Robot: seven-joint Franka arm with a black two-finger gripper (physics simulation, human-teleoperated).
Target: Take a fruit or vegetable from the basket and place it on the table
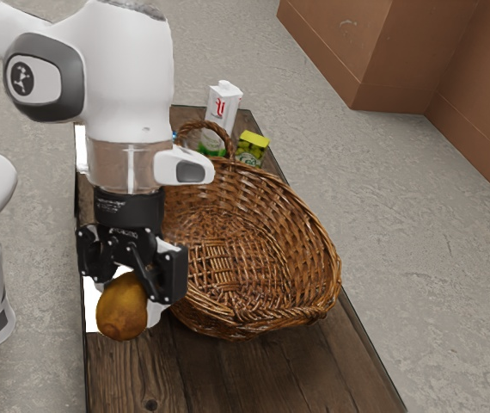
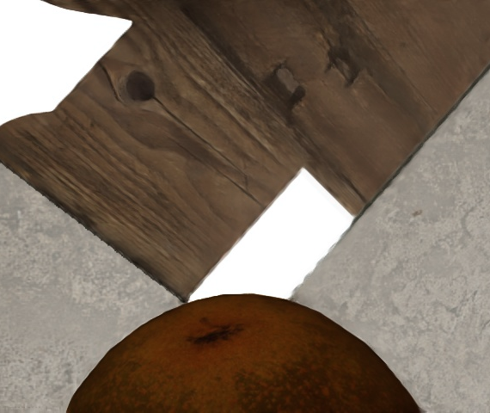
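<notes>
Currently, my gripper (image 1: pixel 133 286) is clenched on a brown kiwi (image 1: pixel 123 310), suspended near the table's (image 1: pixel 142 374) exterior-view-left edge. The wicker basket (image 1: pixel 314 245) stands upon the table, beside the gripper.

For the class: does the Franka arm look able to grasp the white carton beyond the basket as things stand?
Probably not: the gripper holds a brown fruit, and the basket stands partly in front of the carton in the exterior view. The fruit would likely need setting down first.
</notes>
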